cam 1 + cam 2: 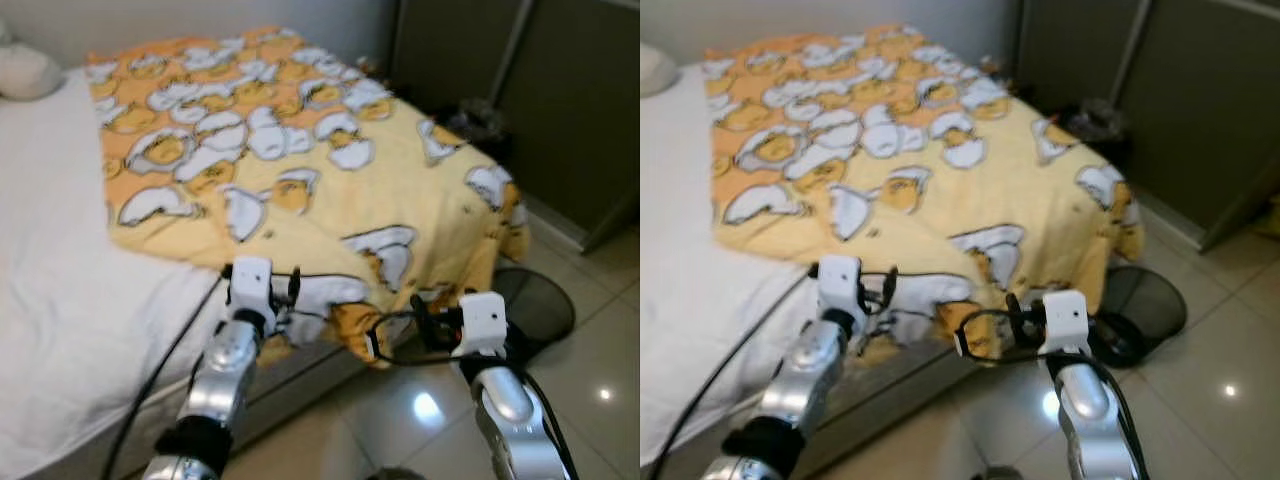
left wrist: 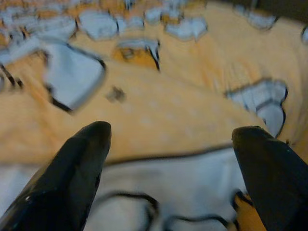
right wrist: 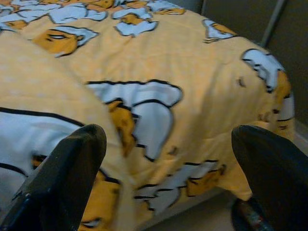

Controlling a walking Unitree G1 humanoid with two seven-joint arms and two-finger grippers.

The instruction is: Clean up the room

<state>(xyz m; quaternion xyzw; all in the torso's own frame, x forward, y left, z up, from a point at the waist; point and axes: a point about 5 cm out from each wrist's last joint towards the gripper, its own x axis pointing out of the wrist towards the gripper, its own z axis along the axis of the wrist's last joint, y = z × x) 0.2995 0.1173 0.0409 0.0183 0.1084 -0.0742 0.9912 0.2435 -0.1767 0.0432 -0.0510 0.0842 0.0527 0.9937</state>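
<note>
1. Left gripper spread wide, holding nothing, right at the yellow cartoon blanket's hanging edge.
2. Right gripper spread too, empty, near the blanket's corner.
3. Blanket lies across the white-sheeted bed.

Bed ahead; black mesh bin crowds right floor.

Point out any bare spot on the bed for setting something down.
The white sheet left of the yellow blanket, below the pillow, is bare. The blanket's near edge is crowded by the left gripper and right gripper.
</note>
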